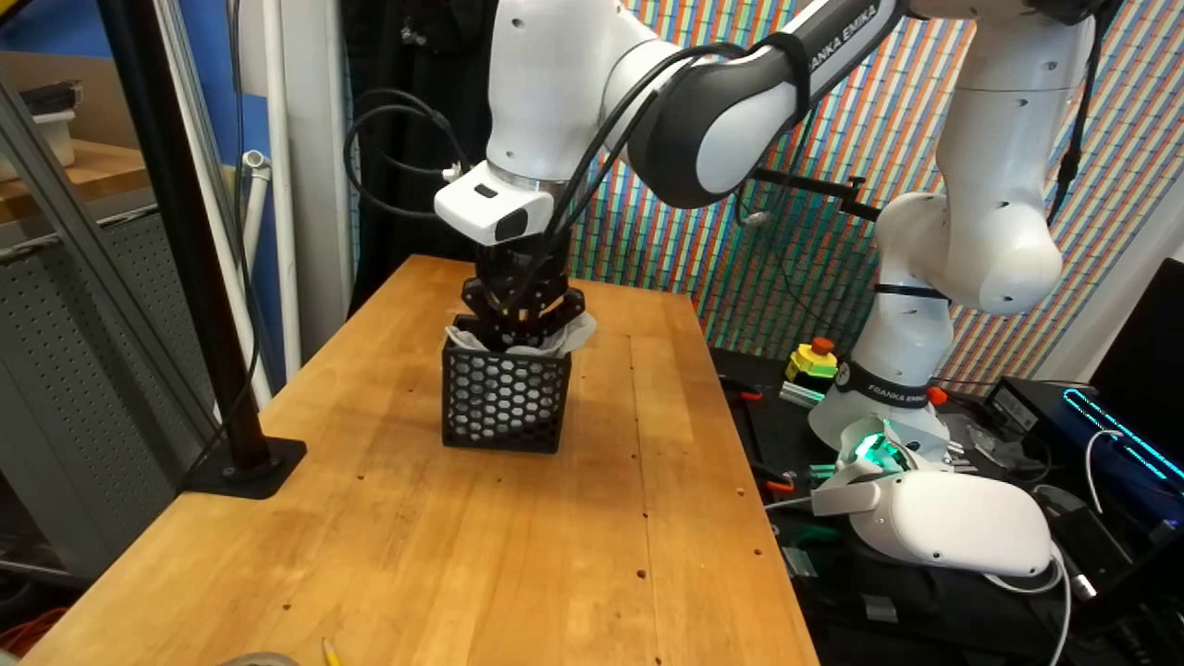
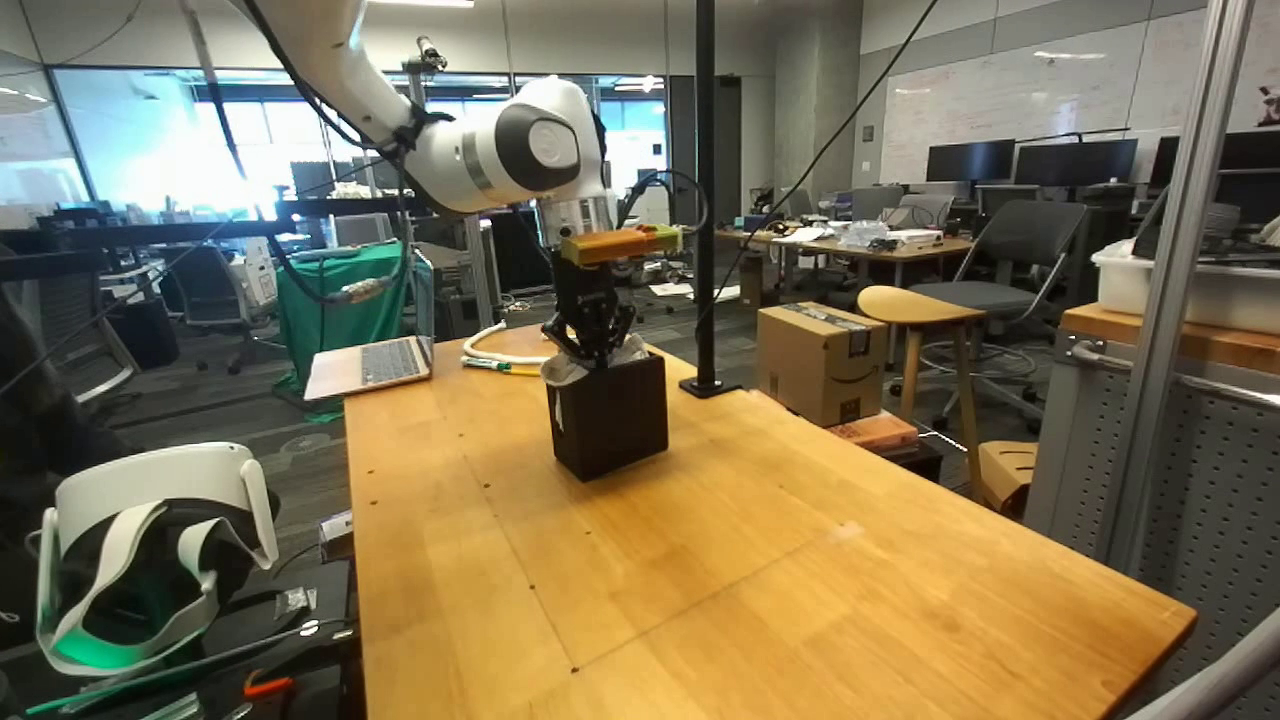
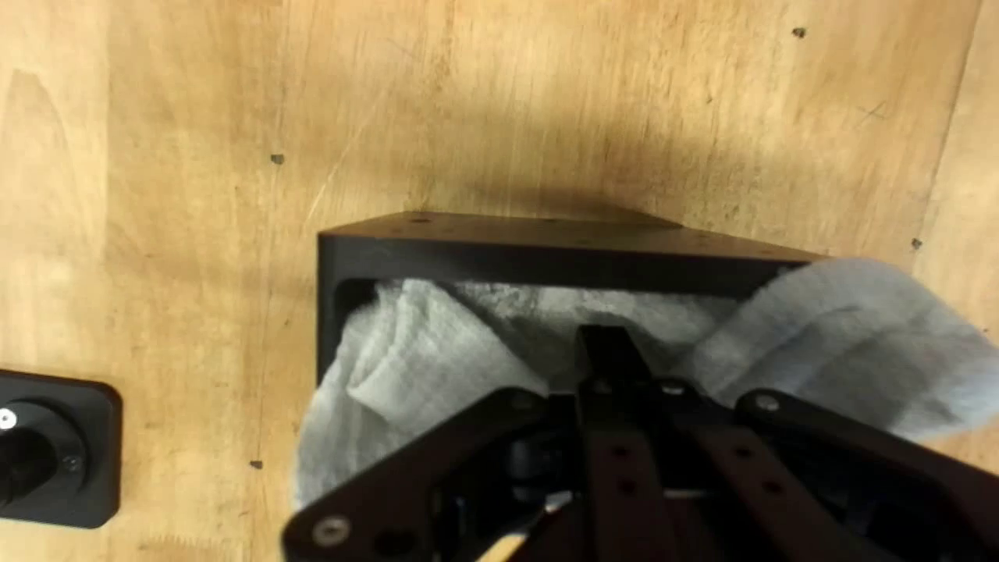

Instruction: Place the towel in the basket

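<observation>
Wrist view: tool (image 3: 615, 343) narrow amid the towel (image 3: 445, 363), masking part of basket (image 3: 546, 265); cannot tell if gripping. Black post (image 2: 706, 240) stands near on tabletop (image 2: 760, 540); laptop (image 2: 375, 365) at its edge.

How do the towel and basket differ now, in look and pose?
Colour: the towel is pale grey, the basket black.
Shape: the towel is limp and crumpled, the basket rigid and boxy.
Pose: the towel is bunched partly inside, ends sticking out; the basket stands upright on the table.
Both show in all three views.
</observation>
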Tool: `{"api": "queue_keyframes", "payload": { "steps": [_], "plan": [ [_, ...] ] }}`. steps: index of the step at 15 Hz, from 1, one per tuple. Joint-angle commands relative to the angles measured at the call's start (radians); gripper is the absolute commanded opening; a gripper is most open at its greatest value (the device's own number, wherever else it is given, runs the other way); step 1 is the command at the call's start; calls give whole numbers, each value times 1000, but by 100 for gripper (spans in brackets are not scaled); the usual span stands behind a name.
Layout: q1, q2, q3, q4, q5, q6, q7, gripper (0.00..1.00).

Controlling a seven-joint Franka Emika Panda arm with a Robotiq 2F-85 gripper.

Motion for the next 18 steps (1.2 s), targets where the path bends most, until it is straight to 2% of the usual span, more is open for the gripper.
{"api": "queue_keyframes", "payload": {
  "steps": [1,8,18],
  "plan": [
    [26,-171,9,-97,-51,-44,89,5],
    [62,-319,35,-189,-43,-108,204,5],
    [60,-295,10,-278,-13,-45,200,5]
  ]
}}
